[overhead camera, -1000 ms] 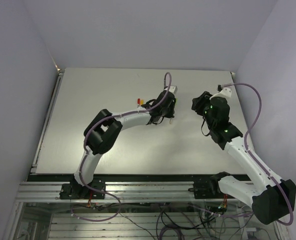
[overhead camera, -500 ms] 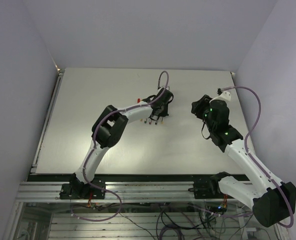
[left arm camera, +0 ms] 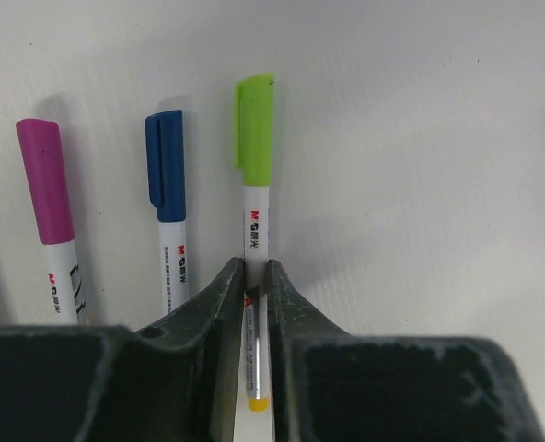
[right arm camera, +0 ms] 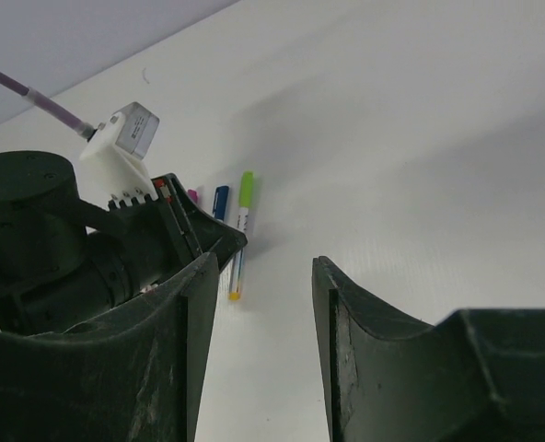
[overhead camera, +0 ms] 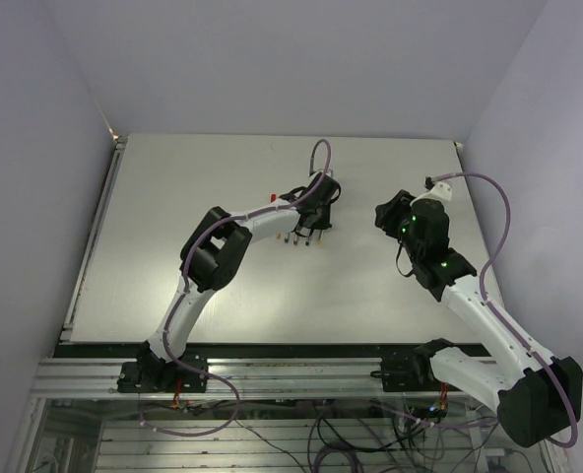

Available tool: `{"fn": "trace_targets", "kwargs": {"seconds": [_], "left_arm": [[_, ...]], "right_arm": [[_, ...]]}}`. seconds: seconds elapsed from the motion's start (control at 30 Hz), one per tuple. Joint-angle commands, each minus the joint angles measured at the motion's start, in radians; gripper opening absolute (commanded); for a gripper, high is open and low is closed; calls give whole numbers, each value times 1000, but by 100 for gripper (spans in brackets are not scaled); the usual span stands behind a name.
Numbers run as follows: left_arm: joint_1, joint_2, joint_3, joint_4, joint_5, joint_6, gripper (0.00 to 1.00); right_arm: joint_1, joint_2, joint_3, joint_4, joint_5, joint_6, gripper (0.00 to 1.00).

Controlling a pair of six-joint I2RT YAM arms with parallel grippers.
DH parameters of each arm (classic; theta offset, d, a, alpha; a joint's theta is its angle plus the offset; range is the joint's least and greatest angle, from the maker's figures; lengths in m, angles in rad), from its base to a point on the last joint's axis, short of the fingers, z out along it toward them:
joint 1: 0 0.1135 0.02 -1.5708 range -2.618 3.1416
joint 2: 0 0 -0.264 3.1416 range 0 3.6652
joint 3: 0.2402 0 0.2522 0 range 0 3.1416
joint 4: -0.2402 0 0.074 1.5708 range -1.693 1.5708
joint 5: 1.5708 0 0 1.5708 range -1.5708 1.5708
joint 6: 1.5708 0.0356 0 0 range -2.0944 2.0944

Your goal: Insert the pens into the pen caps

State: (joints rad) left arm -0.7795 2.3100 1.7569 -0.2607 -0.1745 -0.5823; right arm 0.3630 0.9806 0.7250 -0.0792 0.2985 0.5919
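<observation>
In the left wrist view my left gripper (left arm camera: pixel 256 267) is shut on the white barrel of a pen (left arm camera: pixel 256 226) that lies on the table and wears the light green cap (left arm camera: pixel 255 129). Its yellow end (left arm camera: pixel 258 402) shows between the jaws. Beside it lie a pen in a blue cap (left arm camera: pixel 166 166) and a pen in a purple cap (left arm camera: pixel 44 180). In the top view the left gripper (overhead camera: pixel 309 227) is over this row of pens (overhead camera: pixel 299 239). My right gripper (overhead camera: pixel 382 211) hangs open and empty to the right, off the table; its view (right arm camera: pixel 263 262) shows the light green cap (right arm camera: pixel 246 187).
The white table (overhead camera: pixel 173 256) is walled by lilac panels on the left, back and right. A small red bit (overhead camera: pixel 272 197) shows beside the left forearm. The left arm's purple cable (overhead camera: pixel 318 158) loops above its wrist. A metal rail (overhead camera: pixel 272 374) runs along the near edge.
Over the last second the left wrist swung back and left, and its gripper came down over the row of pens. The right arm drifted slightly down.
</observation>
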Motion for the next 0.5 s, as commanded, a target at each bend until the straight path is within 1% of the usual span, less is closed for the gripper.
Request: {"fn": "trace_targets", "kwargs": {"seconds": [0.0, 0.2, 0.47], "left_arm": [[5, -34, 2, 5, 8, 8, 26], [5, -67, 3, 1, -8, 7, 32], [6, -146, -19, 8, -13, 6, 33]], "right_arm": [[1, -3, -12, 33, -9, -3, 44], [1, 4, -7, 42, -12, -13, 44], [1, -5, 3, 44, 3, -29, 44]]}}
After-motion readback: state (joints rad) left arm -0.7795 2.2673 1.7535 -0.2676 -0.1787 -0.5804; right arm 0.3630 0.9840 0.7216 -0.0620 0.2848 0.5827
